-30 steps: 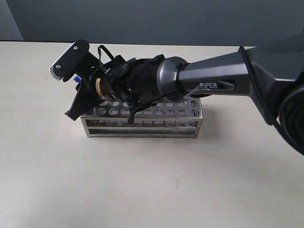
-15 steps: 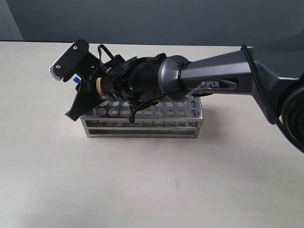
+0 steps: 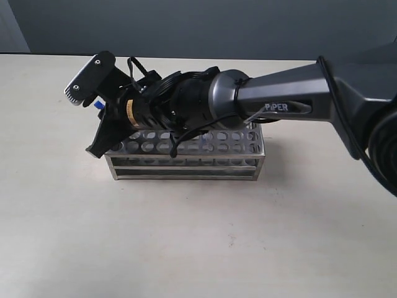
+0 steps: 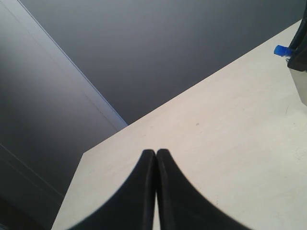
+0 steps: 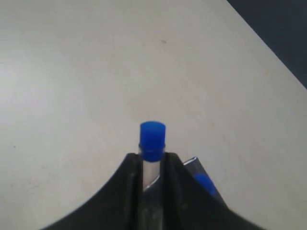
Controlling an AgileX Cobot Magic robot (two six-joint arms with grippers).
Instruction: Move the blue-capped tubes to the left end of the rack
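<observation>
Right claw (image 5: 152, 159) almost unmoved, around one of two blue-capped tubes (image 5: 152, 135)

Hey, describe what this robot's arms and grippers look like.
The right arm is smooth dark grey with white PIPER lettering, black cables looping at its wrist and a brass-coloured ring. The right gripper and left gripper have black tapered fingers.
</observation>
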